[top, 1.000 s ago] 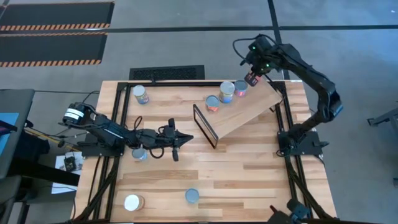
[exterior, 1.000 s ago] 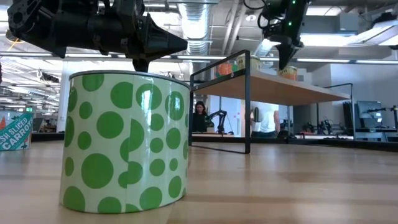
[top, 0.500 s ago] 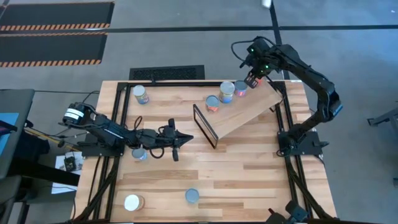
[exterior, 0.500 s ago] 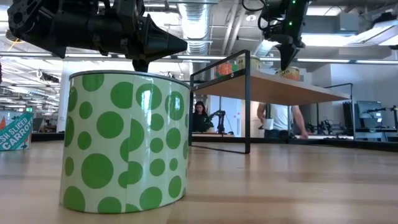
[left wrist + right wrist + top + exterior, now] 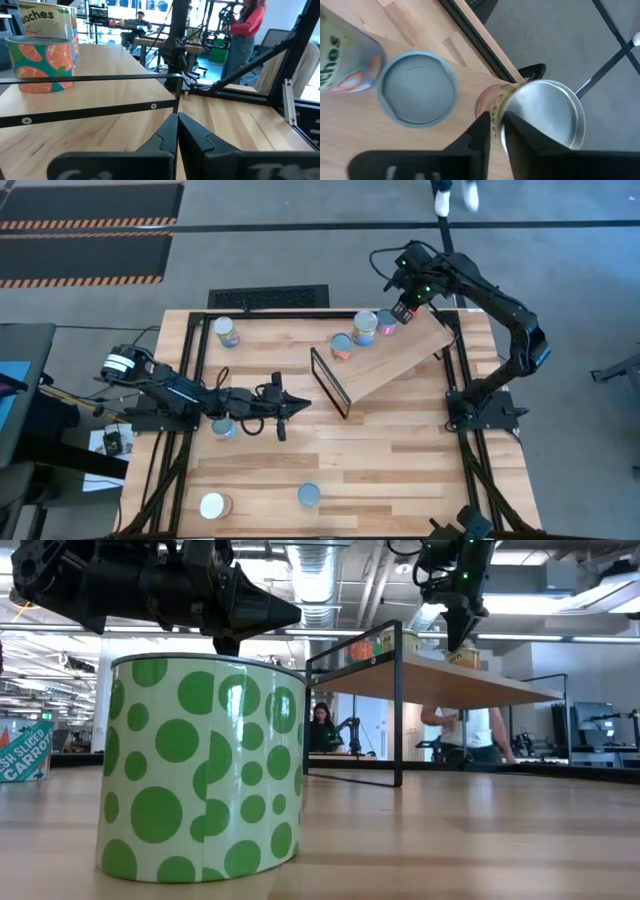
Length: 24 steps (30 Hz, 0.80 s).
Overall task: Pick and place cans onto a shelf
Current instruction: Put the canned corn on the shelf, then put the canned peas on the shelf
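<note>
Your right gripper (image 5: 403, 310) has stayed at the far end of the shelf (image 5: 400, 365), right at the rim of a can (image 5: 550, 117) that stands there beside three more; you cannot tell if it has let go yet; your left gripper (image 5: 283, 402) waits clenched and empty.

Tabletop (image 5: 400, 450): pale slatted wood, black frame rails. Shelf (image 5: 395, 360): same light wood, thin black frame at one end. Near can (image 5: 203, 768): white with green polka dots of mixed sizes. Can on shelf (image 5: 41, 64): teal label with orange-slice pattern, silver rim. Taller can behind it (image 5: 49, 22): pale green, dark lettering, blue edge. Pink-red labelled can (image 5: 387, 323), silver top. Blue-grey flat lid (image 5: 418, 88). Both arms dark, nearly black; right end effector (image 5: 403, 308) shows green lights. Floor (image 5: 300, 250) grey, black mats edged with orange hazard stripes.
</note>
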Available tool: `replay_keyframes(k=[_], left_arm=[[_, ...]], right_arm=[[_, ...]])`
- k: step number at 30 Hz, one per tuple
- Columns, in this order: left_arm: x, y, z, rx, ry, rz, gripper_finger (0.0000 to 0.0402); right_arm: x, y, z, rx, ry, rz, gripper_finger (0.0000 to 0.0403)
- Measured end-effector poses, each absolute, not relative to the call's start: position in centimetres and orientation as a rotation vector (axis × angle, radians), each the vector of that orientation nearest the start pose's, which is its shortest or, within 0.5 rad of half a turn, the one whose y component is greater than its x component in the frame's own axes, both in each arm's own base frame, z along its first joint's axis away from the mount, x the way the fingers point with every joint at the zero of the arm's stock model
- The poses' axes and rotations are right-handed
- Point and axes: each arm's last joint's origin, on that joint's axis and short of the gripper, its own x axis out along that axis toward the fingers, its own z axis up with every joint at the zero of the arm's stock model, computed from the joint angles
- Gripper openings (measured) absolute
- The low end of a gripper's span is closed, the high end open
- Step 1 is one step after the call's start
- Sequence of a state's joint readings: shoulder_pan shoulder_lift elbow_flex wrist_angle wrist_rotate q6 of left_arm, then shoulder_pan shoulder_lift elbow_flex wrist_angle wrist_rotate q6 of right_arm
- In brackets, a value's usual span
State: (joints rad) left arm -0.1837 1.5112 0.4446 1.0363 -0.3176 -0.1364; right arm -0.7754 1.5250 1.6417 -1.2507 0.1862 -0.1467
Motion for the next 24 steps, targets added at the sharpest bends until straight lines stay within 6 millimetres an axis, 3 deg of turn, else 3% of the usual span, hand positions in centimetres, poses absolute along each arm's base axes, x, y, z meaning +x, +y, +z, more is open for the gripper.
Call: replay_keyframes(k=[6,11,14,18,21,24], left_arm=[[26.7,-4.1,17.7,-0.125,0.034,0.118,0.0000],[26.7,-4.1,17.6,-0.122,0.046,0.118,0.0000],[26.7,-4.1,17.5,-0.120,0.055,0.118,0.0000],[26.7,-4.2,17.5,-0.120,0.064,0.102,0.0000],[26.7,-4.2,17.3,-0.119,0.076,0.086,0.0000],[26.7,-4.4,17.3,-0.113,0.077,0.078,0.0000]], right_arm=[[20.1,-19.8,37.1,0.121,1.216,-0.831,0.0133],[19.3,-18.5,38.5,0.058,1.185,-0.821,0.0141],[18.5,-17.1,39.9,0.020,1.118,-0.778,0.0117],[17.5,-14.8,41.0,0.006,0.894,-0.612,0.0060],[16.9,-12.9,40.5,-0.017,0.729,-0.474,0.0015],[16.4,-10.7,39.0,-0.061,0.617,-0.369,0.0014]])
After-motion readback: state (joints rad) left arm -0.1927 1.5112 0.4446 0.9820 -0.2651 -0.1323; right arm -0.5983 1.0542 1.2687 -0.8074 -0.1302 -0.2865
